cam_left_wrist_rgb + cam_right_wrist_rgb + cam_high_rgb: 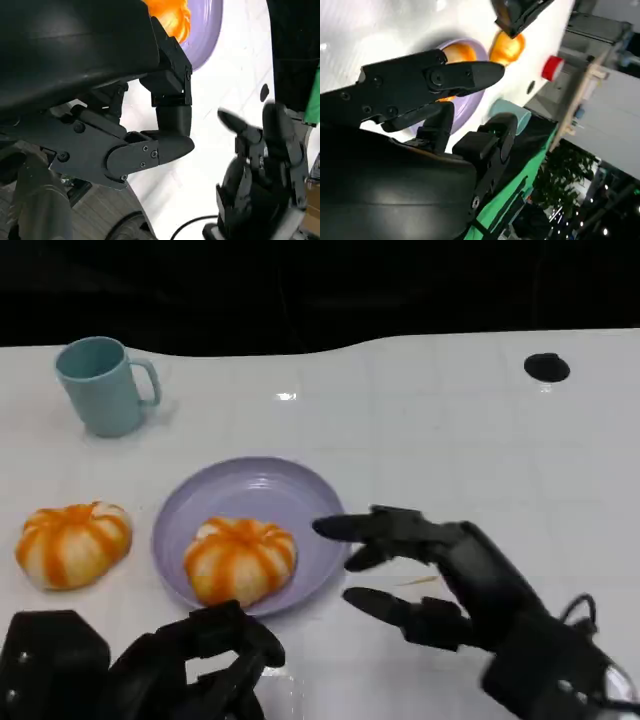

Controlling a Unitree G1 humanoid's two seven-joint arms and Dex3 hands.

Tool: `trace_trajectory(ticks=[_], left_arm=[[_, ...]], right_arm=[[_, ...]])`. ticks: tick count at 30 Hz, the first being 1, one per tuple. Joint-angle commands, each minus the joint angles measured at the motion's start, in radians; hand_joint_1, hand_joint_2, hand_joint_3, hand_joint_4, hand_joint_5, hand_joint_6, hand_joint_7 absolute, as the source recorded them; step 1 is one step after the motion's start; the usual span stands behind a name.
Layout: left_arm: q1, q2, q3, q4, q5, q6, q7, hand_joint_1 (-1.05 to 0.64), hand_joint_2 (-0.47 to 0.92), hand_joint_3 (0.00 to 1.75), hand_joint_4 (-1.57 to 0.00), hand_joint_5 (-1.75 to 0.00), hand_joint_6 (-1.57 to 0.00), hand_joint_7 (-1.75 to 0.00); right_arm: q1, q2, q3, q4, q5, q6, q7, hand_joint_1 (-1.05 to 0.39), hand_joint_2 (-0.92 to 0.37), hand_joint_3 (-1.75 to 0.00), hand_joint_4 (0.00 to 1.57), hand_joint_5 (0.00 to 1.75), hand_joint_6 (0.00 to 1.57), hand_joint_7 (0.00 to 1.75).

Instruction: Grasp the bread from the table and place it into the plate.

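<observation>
1. The bread (240, 559) is a round, pumpkin-shaped bun, pale with orange stripes, lying inside the plate on its near-left part.
2. The plate (290, 490) is a shallow, round, lavender dish, flat on the white counter (450, 440).
3. A 2nd bread (73, 543), alike in shape and stripes, lies on the counter just left of the plate, apart from its rim.

The white worktop (450, 440) carries a plate (200, 510); left of it lies a bread (72, 543), behind-left a mug (100, 385).
</observation>
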Motion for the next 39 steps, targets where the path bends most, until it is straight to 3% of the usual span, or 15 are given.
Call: trace_trajectory(ticks=[1, 4, 8, 13, 19, 24, 39], left_arm=[[-0.002, 0.007, 0.007, 0.0, 0.001, 0.002, 0.008, -0.41, 0.83, 0.7, -0.71, -1.75, -0.63, -1.45], [-0.004, 0.007, 0.008, 0.002, 0.001, 0.003, 0.009, -0.41, 0.83, 0.69, -0.71, -1.75, -0.63, -1.44], [-0.008, 0.007, 0.009, 0.004, -0.001, 0.005, 0.008, -0.42, 0.84, 0.67, -0.71, -1.75, -0.63, -1.43], [-0.01, 0.002, 0.01, 0.002, -0.009, 0.017, 0.013, -0.43, 0.84, 0.66, -0.71, -1.75, -0.64, -1.43], [-0.008, 0.005, 0.012, 0.0, -0.013, 0.018, 0.008, -0.42, 0.85, 0.64, -0.71, -1.75, -0.64, -1.42], [-0.009, 0.013, 0.022, -0.001, -0.019, 0.026, 0.005, -0.45, 0.85, 0.62, -0.71, -1.75, -0.66, -1.41], [0.006, 0.033, 0.047, 0.003, -0.024, 0.01, -0.019, -0.42, 0.87, 0.6, -0.7, -1.75, -0.65, -1.4]], right_arm=[[0.079, -0.038, -0.054, -0.052, 0.077, -0.064, 0.016, -0.19, -0.62, -0.88, 0.56, 1.4, 0.59, 1.04], [0.112, -0.055, -0.079, -0.053, 0.105, -0.109, 0.024, -0.08, -0.46, -1.19, 0.64, 1.43, 0.68, 1.13], [0.16, -0.074, -0.103, -0.081, 0.125, -0.122, 0.033, -0.02, -0.44, -1.27, 0.71, 1.5, 0.78, 1.21], [0.243, -0.107, -0.135, -0.162, 0.127, -0.117, 0.041, -0.09, -0.34, -1.48, 0.84, 1.71, 0.85, 1.43], [0.346, -0.134, -0.177, -0.254, 0.158, -0.082, 0.054, 0.0, -0.33, -1.51, 0.89, 1.75, 0.8, 1.52], [0.415, -0.121, -0.198, -0.299, 0.162, -0.035, 0.032, 0.01, -0.34, -1.5, 0.88, 1.75, 0.77, 1.53], [0.427, -0.082, -0.19, -0.241, 0.108, -0.017, -0.03, 0.05, -0.41, -1.45, 0.89, 1.75, 0.7, 1.59]])
